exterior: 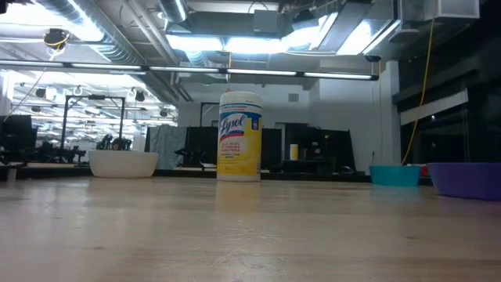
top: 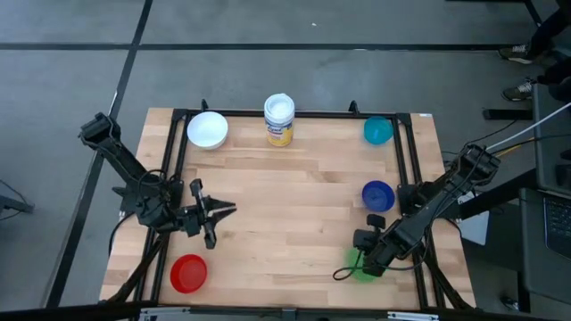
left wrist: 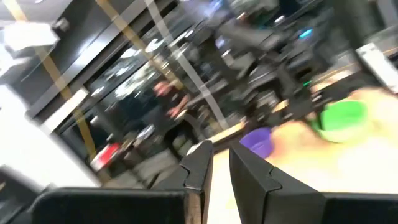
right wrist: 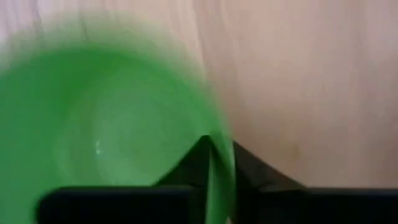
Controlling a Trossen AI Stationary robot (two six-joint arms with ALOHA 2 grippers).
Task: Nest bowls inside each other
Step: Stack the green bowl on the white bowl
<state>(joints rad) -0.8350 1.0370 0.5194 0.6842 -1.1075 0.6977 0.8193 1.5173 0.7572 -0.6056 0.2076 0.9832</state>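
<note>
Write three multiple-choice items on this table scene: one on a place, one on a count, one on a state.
1. Where does the red bowl sit, in the high view?
A. near the left arm's side, at the front edge
B. beside the jar
C. inside the blue bowl

2. How many bowls show on the table?
A. three
B. five
C. seven

3. What is the right tool doing?
A. pinching the green bowl by its rim
B. hanging over the jar
C. holding the white bowl

Answers: 1 A, it lies bottom left. 2 B, white, teal, blue, green, red. 3 A, the wall sits between its fingers.

Bright overhead light — blurred wrist views
</note>
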